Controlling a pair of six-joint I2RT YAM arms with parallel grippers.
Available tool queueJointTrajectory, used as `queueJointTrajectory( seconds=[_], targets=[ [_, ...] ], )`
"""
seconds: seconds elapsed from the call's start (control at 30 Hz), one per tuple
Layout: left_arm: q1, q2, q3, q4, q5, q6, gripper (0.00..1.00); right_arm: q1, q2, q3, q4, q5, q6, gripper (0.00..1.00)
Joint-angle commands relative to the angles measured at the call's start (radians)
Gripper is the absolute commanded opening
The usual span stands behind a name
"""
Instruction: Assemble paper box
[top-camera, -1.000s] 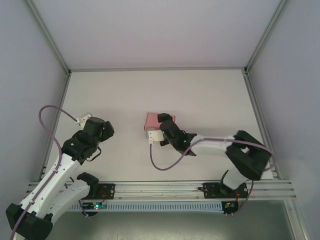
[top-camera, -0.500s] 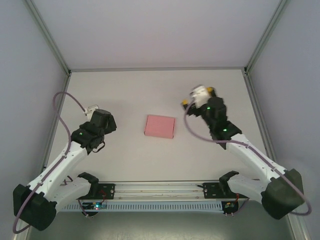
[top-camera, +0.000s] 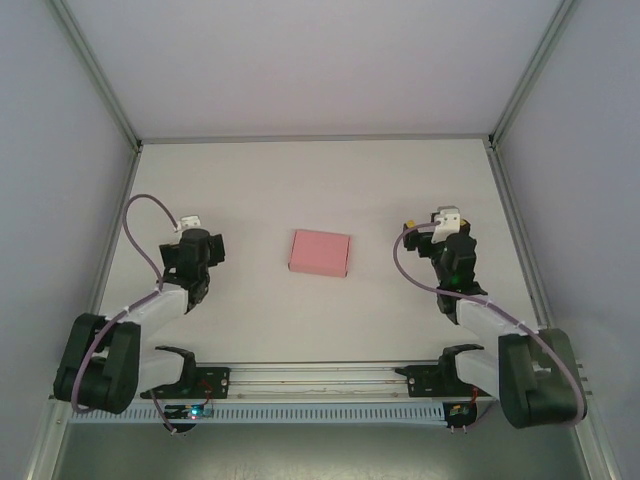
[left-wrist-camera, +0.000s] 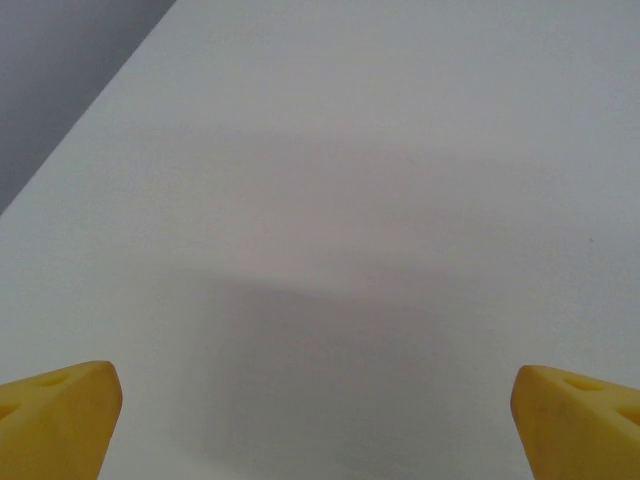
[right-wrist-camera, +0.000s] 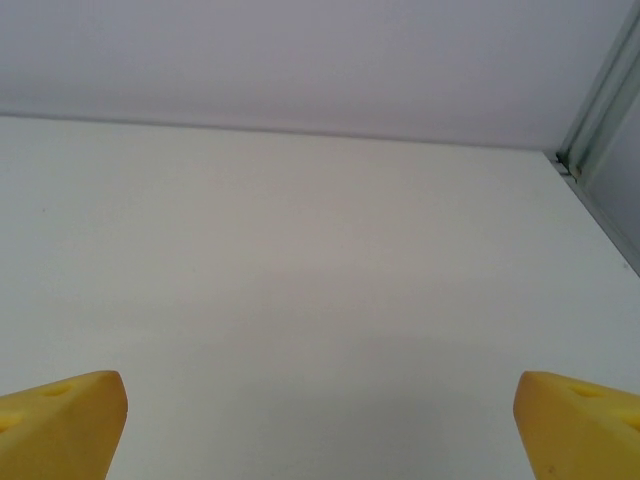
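Observation: the paper box (top-camera: 320, 253) lay flat on the white table (top-camera: 400, 190), about midway between the two arms and well apart from both. Nothing touched it.

Left gripper (left-wrist-camera: 320, 428): yellow fingertips (left-wrist-camera: 55, 415) spread to the edges of its wrist view, bare table between them, nothing held. Right gripper (right-wrist-camera: 320, 428): likewise wide open and empty, facing the far wall.

From overhead the box read as a closed pink rectangle. I could not tell whether its flaps were tucked home or merely resting shut.

Risks, as I judge them: the card looked thin and light, so a one-sided nudge would likely skate it across the smooth surface rather than fold anything. A hard pinch could crease a panel, and a loose flap might spring open unless the other arm braced the box.
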Motion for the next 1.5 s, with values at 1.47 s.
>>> queueJointTrajectory(
  seconds=[1.47],
  targets=[
    [0.114,0.32,0.006,0.564,0.208,0.102,1.0,-0.085,0.357,0.07,0.29,-0.007,0.04,0.98]
  ],
)
